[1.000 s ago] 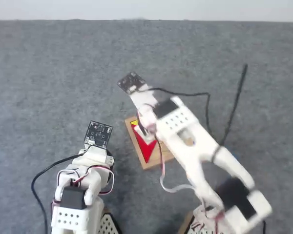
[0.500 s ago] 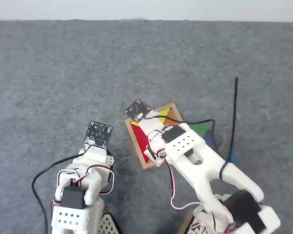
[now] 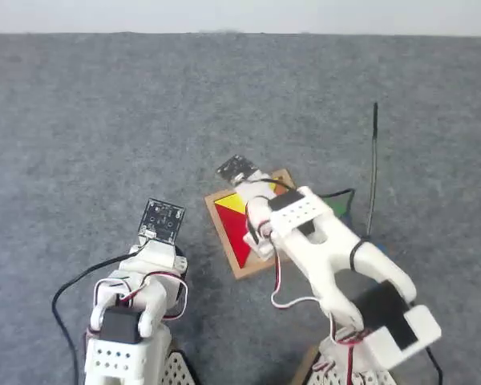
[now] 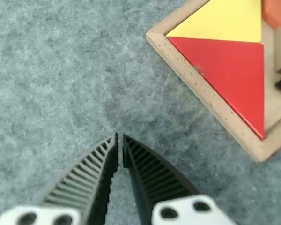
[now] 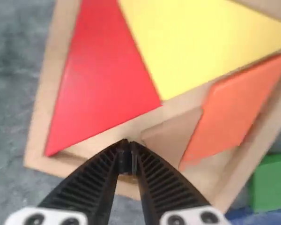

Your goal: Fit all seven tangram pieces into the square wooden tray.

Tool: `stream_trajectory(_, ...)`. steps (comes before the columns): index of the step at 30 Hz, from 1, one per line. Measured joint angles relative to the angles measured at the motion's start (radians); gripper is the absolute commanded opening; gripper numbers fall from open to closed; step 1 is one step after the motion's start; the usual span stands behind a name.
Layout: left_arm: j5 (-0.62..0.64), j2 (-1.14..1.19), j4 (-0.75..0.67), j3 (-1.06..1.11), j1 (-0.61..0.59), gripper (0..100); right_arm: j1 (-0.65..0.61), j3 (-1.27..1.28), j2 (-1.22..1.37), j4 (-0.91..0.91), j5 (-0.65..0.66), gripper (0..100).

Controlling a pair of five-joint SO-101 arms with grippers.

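While you look down over the grey table cover [image 3: 104,120], your left arm [image 3: 132,313] sits at the lower left, folded close to its base. The left gripper [image 4: 120,140] hovers over bare grey cover with its ribbed black fingers [image 4: 91,173] pressed together and nothing between them. It is apart from the tray, just off the tray's near-left corner.

Moving right, the square wooden tray [image 3: 242,269] lies near the table's middle, turned at an angle, between the two arms. A large red triangle [image 3: 236,231] lies inside it along the left rim. A large yellow triangle [image 3: 234,203] lies along the far rim and meets the red one edge to edge. An orange piece [image 5: 234,112] also sits inside the tray, touching the yellow triangle. Bare wood shows between the orange piece and the red triangle.

Further right, your right arm [image 3: 329,257] stretches from the lower right across the tray and covers much of it. The right gripper [image 5: 129,147] points down into the tray over the bare wood beside the red triangle's corner, fingers closed on each other, holding nothing.

Beyond the tray's right rim, a green piece [image 3: 334,210] lies on the grey cover, with a sliver of blue [image 5: 246,214] beside it. A black cable [image 3: 373,168] runs up past it on the right.
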Motion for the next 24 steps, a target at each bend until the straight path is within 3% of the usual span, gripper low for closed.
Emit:
stream_trajectory(16,0.0,0.0,0.0,0.0,0.0,2,0.028,-0.276,0.196,0.0,0.002,1.7)
stream_trajectory(24,0.0,0.0,0.0,0.0,0.0,2,0.029,-0.308,0.129,0.0,0.0,1.9)
